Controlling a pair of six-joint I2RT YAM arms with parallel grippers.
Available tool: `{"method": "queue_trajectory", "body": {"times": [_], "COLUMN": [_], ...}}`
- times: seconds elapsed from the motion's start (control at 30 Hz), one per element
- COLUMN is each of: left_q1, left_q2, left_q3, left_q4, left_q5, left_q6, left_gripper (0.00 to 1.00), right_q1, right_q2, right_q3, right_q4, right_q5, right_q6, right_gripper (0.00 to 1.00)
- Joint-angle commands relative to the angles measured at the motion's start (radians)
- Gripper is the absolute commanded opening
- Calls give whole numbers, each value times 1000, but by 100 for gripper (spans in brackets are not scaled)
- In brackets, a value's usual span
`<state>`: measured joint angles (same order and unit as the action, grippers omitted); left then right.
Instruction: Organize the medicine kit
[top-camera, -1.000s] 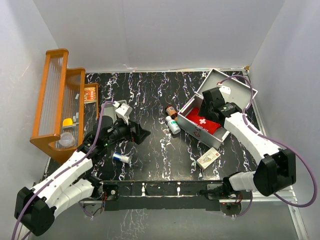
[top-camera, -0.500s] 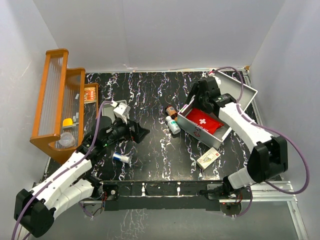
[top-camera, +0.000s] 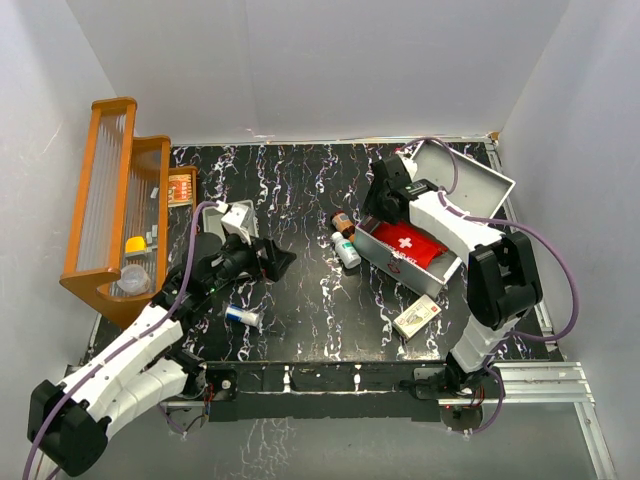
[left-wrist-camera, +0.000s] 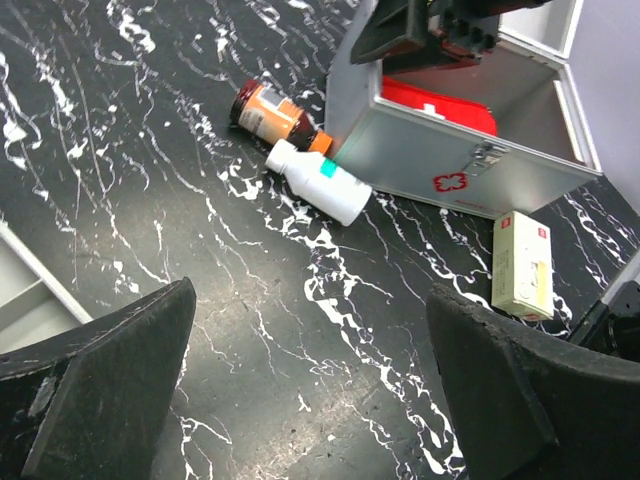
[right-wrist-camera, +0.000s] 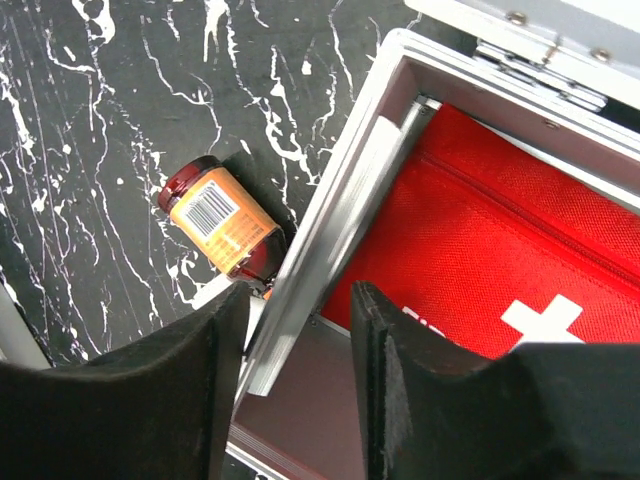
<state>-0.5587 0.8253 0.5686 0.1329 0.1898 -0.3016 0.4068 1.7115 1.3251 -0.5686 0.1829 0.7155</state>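
Observation:
The medicine kit (top-camera: 432, 283) is a light-grey metal case that stands open at the right, its lid (top-camera: 465, 180) tipped back. A red first-aid pouch (top-camera: 405, 243) lies inside it. My right gripper (top-camera: 385, 205) is partly open and closing, and its fingers straddle the case's left wall (right-wrist-camera: 340, 210). The red pouch (right-wrist-camera: 500, 250) is just to the right of that wall. My left gripper (top-camera: 275, 258) is open and empty over bare table left of centre. A brown pill bottle (top-camera: 343, 222) and a white bottle (top-camera: 347, 250) lie against the case's left side.
A small white box (top-camera: 416, 317) lies in front of the case. A blue-and-white tube (top-camera: 242, 316) lies near the front left. A wooden rack (top-camera: 115, 210) holding small items stands at the left, with an orange packet (top-camera: 181, 187) beside it. A grey tray edge (left-wrist-camera: 20, 295) shows under my left arm.
My right gripper has moved from over the red pouch to the left and back, onto the case's left wall. My left gripper has shifted slightly and stays open.

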Motion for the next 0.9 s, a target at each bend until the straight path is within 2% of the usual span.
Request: {"method": "queue_trajectory", "body": {"times": [0.0, 0.23, 0.6, 0.7, 0.87], "left_q1": [-2, -2, -2, -2, -2], "left_q2": [47, 121, 161, 164, 162], "left_q3": [34, 60, 75, 84, 103], "left_q4": [-51, -99, -111, -124, -151], "left_q5": [-90, -130, -143, -154, -194], "left_q6": [-61, -105, -111, -115, -126], "left_gripper": [99, 99, 99, 99, 99], "right_q1": [9, 10, 12, 14, 18], "right_q2": [6, 20, 65, 48, -36], "right_q3": [63, 55, 91, 96, 107], "right_q4": [83, 173, 221, 186, 74], "right_q5": [-1, -90, -163, -126, 16], "right_q6": [-105, -273, -384, -368, -307], "right_gripper": [38, 29, 27, 31, 48]}}
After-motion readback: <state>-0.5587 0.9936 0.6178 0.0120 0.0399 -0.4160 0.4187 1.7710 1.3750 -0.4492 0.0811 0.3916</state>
